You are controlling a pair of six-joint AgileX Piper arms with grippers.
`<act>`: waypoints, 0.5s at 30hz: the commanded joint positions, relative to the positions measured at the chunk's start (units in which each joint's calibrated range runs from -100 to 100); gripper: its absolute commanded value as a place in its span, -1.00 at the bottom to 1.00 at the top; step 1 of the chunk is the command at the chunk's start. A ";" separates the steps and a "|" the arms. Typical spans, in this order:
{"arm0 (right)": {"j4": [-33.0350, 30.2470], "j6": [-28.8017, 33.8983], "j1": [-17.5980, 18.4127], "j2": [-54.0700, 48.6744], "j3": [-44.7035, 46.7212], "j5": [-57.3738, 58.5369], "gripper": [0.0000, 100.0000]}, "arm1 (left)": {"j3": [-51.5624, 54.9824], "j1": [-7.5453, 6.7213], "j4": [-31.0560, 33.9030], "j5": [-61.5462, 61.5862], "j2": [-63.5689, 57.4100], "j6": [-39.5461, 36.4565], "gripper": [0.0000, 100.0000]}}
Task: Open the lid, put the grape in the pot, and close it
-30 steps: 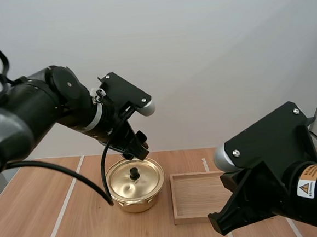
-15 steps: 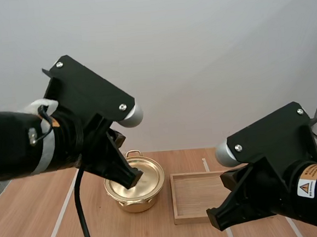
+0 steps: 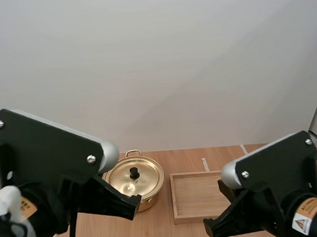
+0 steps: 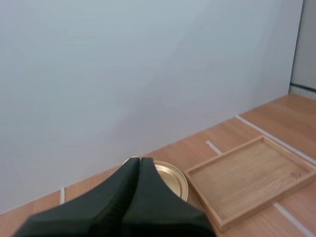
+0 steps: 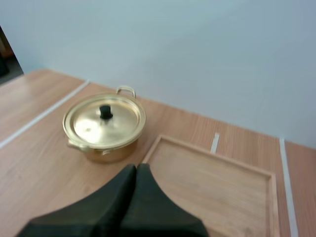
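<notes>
The left gripper point(image 4: 139, 164) and right gripper point(image 5: 137, 169) are hovering clenched empty, the lidded pot point(image 5: 107, 150) lying ahead of the 2, untouched.

1. A wooden table point(image 5: 29, 163) crossed by pale stripes point(image 5: 44, 113) spreads out ahead of the right gripper point(image 5: 137, 167).
2. A gold pot point(image 5: 106, 150), its lid point(image 5: 121, 121) on, stands on the table ahead of that gripper's tips and to their left, and just beyond the tips of the left gripper point(image 4: 139, 160).
3. A wooden tray point(image 5: 212, 182) lies flat near the pot without touching it, ahead of the right gripper's tips and to their right.
</notes>
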 commanded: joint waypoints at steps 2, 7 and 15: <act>-0.53 0.27 -0.25 -9.17 0.07 -10.40 -1.00 | 0.41 -0.22 0.08 -9.45 -9.29 -2.36 -1.00; -2.05 0.27 -3.67 -9.17 0.96 -15.18 -1.00 | 0.41 1.51 2.65 -10.28 -13.91 -2.36 -1.00; 0.55 0.27 -8.72 -9.17 3.15 -19.67 -1.00 | 1.75 2.47 3.19 -12.95 -15.55 -3.20 -1.00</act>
